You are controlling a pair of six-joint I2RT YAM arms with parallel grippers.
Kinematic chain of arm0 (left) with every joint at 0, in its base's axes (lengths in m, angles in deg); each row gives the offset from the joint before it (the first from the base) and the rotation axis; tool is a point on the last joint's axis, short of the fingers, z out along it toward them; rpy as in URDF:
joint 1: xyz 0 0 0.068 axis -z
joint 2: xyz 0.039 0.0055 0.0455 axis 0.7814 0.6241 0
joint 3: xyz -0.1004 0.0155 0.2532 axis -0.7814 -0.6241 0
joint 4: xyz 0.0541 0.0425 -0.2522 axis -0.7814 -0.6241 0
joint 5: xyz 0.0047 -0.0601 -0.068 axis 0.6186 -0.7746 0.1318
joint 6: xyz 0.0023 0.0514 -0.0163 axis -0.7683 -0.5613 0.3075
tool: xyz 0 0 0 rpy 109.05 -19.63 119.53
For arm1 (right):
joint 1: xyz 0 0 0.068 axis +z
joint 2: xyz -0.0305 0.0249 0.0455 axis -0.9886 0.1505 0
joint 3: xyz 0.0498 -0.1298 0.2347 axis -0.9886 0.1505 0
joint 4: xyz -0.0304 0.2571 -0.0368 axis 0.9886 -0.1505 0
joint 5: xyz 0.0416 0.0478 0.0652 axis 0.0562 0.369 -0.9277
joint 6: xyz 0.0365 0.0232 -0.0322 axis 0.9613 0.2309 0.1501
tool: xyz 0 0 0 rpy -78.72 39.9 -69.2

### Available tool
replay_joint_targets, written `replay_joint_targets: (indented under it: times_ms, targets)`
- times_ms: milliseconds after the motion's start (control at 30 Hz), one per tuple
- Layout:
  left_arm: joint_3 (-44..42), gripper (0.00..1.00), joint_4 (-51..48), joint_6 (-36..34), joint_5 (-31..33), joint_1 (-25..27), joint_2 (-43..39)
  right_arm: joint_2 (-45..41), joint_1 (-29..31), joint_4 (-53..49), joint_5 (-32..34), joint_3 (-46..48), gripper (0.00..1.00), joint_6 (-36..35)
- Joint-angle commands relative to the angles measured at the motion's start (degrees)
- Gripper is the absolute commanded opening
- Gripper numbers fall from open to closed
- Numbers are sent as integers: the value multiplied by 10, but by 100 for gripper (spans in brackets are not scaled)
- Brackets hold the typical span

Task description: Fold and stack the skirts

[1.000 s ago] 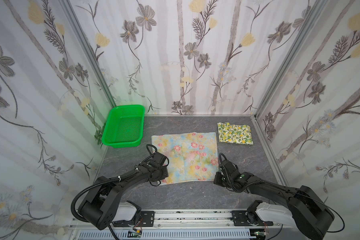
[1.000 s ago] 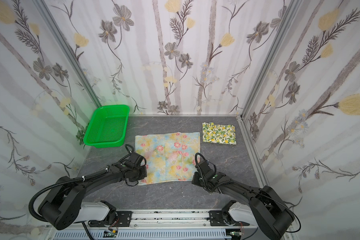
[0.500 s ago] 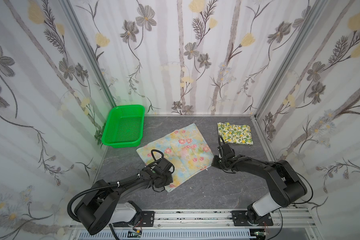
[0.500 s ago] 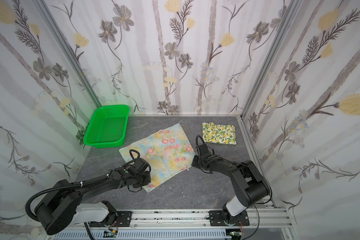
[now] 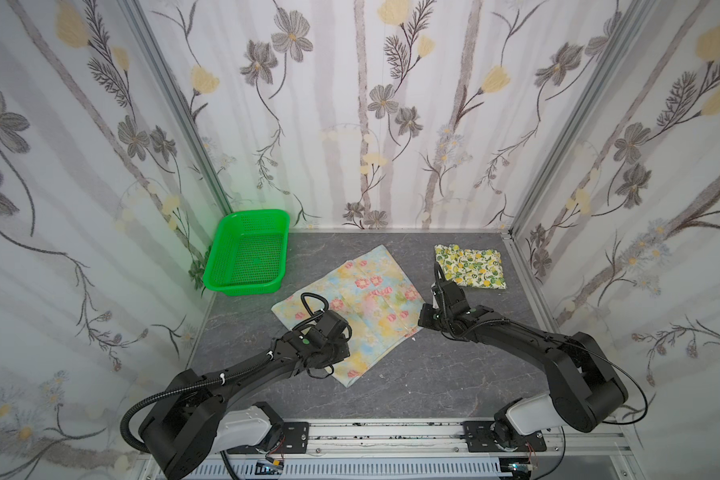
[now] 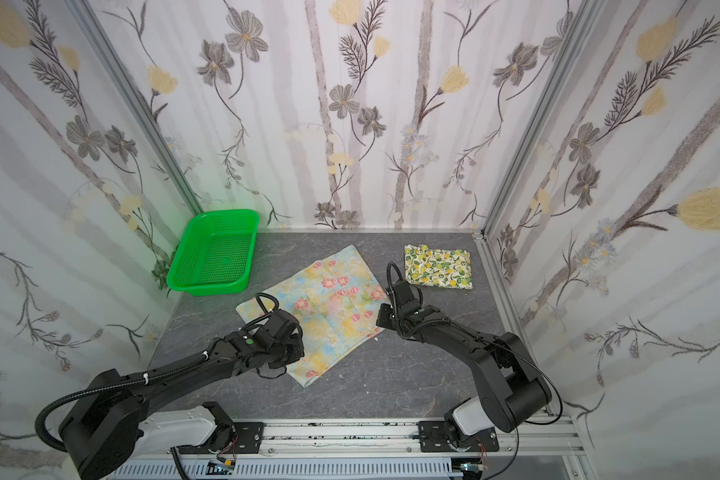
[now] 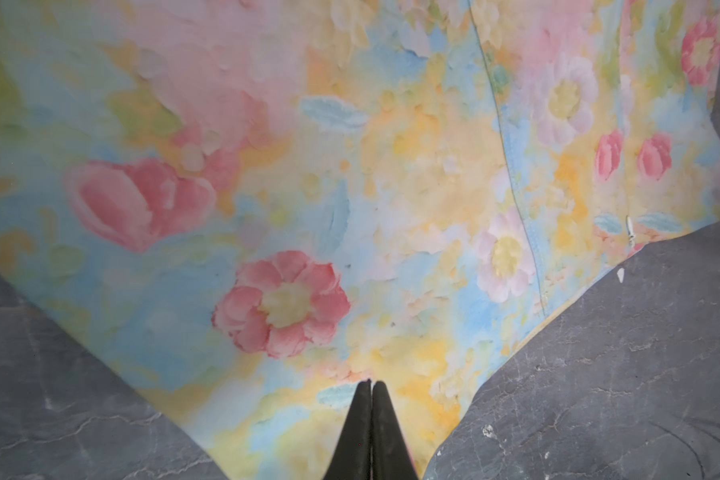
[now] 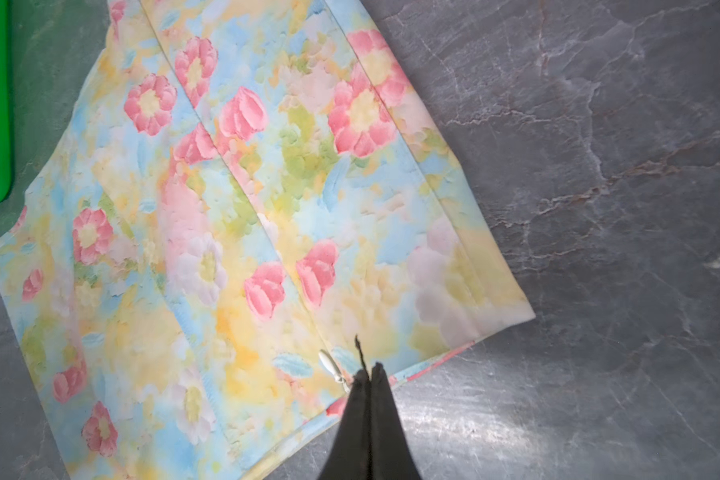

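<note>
grey marble-look table (image 5: pixel 433 374) inside the flowery wallpaper booth. big change over the last second: the pastel skirt (image 5: pixel 375 299) has swung from lying square to the front edge to sitting diagonal, with one corner toward the back wall. it lies flat mid-table, between the green basket (image 5: pixel 246 286) and the folded lemon skirt (image 5: pixel 470 266), which sits back right, apart from it. the left gripper (image 7: pixel 370 384) is pinched fully shut, tips down on the cloth. the right gripper (image 8: pixel 366 372) is shut too, tips at the skirt's edge right by the zipper pull (image 8: pixel 329 365). can't tell if either has fabric nipped. my guess is it's being lined up for a fold, with stacking still to come.
</note>
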Motion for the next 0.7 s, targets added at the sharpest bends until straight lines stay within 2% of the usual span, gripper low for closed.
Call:
replay_joint_targets:
  times_ms: [0, 300, 500, 667]
  targets:
    - [15, 0, 1, -16, 0, 1, 33, 30, 0, 30, -2, -18, 0, -1]
    - [31, 0, 12, 0, -12, 30, 80, 127, -34, 48, -12, -57, 0, -17]
    - [43, 0, 35, 28, -24, 76, 124, 165, -65, 49, -15, -86, 0, -39]
    - [86, 0, 53, 40, -27, 119, 185, 204, -82, 43, -19, -128, 0, -54]
